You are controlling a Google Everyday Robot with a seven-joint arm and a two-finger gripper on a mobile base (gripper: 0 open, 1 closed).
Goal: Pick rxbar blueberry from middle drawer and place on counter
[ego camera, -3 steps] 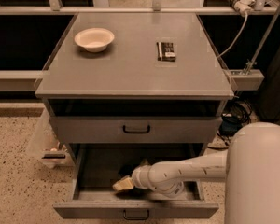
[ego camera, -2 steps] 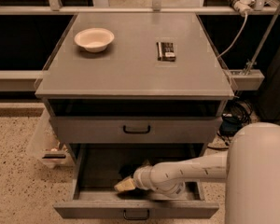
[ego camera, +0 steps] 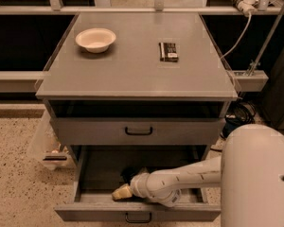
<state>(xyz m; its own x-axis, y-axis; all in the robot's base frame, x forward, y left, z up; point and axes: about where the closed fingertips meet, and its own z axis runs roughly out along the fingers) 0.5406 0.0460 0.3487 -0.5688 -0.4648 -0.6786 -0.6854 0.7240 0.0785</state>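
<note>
- The robot's white body [ego camera: 258, 176] fills the lower right corner and hides the right end of the cabinet's lower part.
- The counter [ego camera: 132, 74] is the grey cabinet top, with rails and dark shelving behind it.
- The middle drawer [ego camera: 99, 213] is pulled out at the bottom, below the closed taller-fronted drawer [ego camera: 94, 130].
- The white arm [ego camera: 184, 181] reaches in from the right, lying across the front of the drawer's floor.
- A clear plastic bin [ego camera: 45, 148] sits on the speckled floor just left of the cabinet.
- A white bowl [ego camera: 95, 39] stands on the counter's back left.
- A black-brown bar [ego camera: 168, 51] lies well apart to its right.
- The gripper [ego camera: 119, 193] is low inside the drawer, pointing left; how wide it is set I cannot tell.
- A small dark shape, seemingly the rxbar blueberry [ego camera: 128, 174], lies on the drawer floor just behind the gripper, partly hidden by the wrist.
</note>
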